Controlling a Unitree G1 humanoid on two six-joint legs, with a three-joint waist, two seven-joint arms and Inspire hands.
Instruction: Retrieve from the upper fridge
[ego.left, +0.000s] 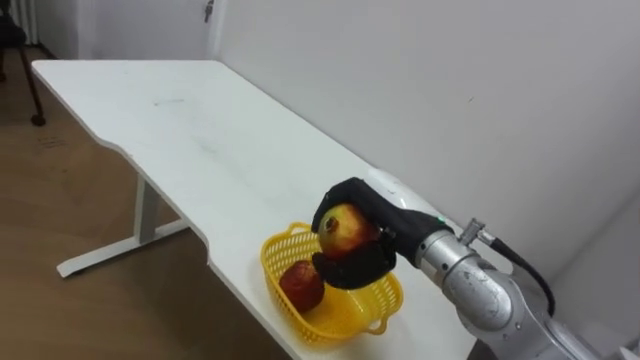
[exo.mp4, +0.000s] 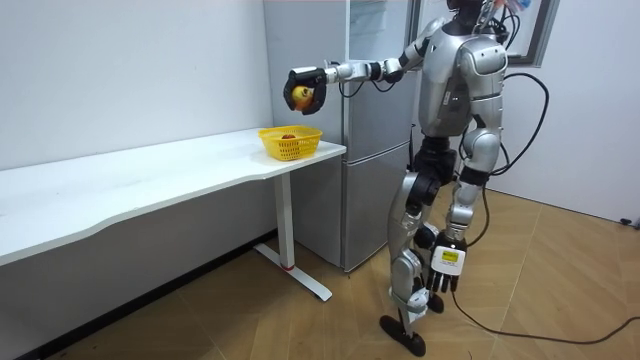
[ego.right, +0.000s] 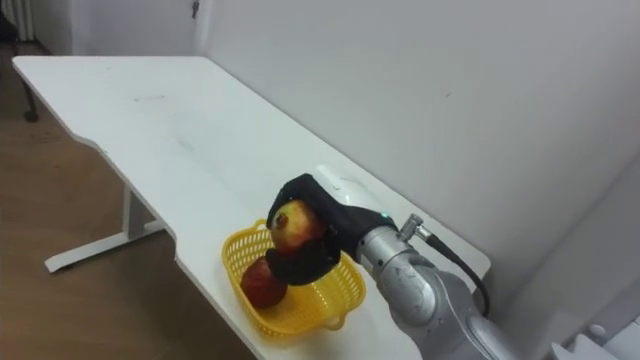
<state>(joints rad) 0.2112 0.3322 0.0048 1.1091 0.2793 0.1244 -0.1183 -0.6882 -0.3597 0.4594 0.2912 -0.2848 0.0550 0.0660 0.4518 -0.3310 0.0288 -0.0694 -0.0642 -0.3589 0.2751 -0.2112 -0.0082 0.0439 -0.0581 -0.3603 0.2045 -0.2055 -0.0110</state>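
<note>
Left eye view: fruit in basket

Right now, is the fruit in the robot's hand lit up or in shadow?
Left eye view: the held fruit in the right hand catches light on top; the red fruit in the basket sits darker. Room view: shade lies under the table.

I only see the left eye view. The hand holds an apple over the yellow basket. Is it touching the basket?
Observer: No. In the room view the right hand holds the apple well above the yellow basket, with a clear gap between them.
Operator: What's the other hand doing?
Observer: The left hand hangs low beside the robot's leg, away from the table.
</note>
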